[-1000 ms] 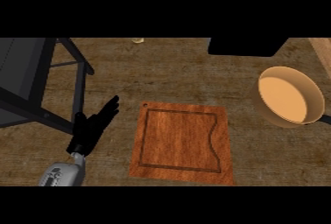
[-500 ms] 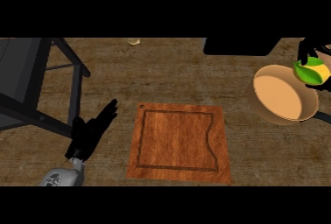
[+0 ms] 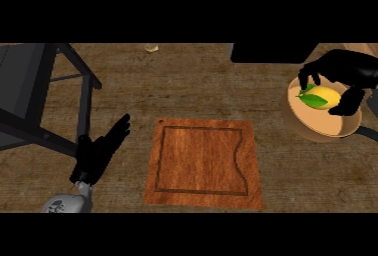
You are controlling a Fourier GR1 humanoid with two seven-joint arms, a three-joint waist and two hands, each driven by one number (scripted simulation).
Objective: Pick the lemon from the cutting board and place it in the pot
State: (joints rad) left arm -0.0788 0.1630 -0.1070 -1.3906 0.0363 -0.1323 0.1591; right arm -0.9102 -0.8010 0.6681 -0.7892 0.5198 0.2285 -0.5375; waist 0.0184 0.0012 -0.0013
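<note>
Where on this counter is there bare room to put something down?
The cutting board has nothing on it. Bare counter lies above it, and more between the board and the pot. The pot is crowded: the right hand holds the lemon over it. The left hand rests beside the board.

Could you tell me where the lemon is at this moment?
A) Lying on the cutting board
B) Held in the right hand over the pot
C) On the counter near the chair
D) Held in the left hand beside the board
B: the right hand is curled round the lemon above the pot, and nothing lies on the cutting board.
</note>
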